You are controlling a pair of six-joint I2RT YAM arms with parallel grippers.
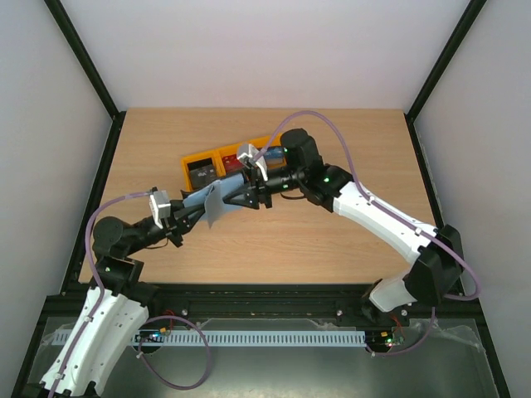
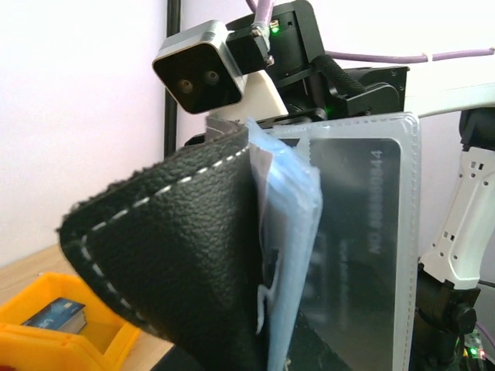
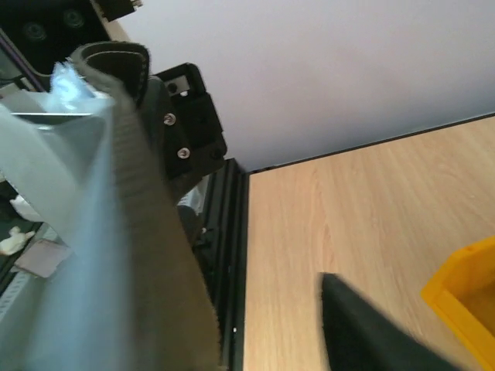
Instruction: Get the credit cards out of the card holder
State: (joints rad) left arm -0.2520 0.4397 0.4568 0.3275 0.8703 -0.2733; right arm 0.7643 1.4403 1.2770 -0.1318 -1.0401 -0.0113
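Note:
The black card holder (image 1: 207, 204) hangs above the table with my left gripper (image 1: 191, 212) shut on its near end. In the left wrist view its stitched black flap (image 2: 170, 239) bends left. Blue-grey pockets (image 2: 290, 232) stand beside the flap. A clear sleeve to the right shows a dark grey credit card (image 2: 356, 255). My right gripper (image 1: 226, 199) reaches in from the right, open, at the holder's far edge. In the right wrist view the card holder (image 3: 147, 232) fills the left side. Only one dark finger (image 3: 367, 328) shows, with a wide gap between it and the holder.
Yellow bins (image 1: 217, 156) sit on the table behind the holder, with dark, red and blue items inside. One yellow bin (image 2: 46, 340) holds a blue item (image 2: 58, 315). A yellow bin corner (image 3: 464, 297) lies under my right gripper. Black frame posts edge the table.

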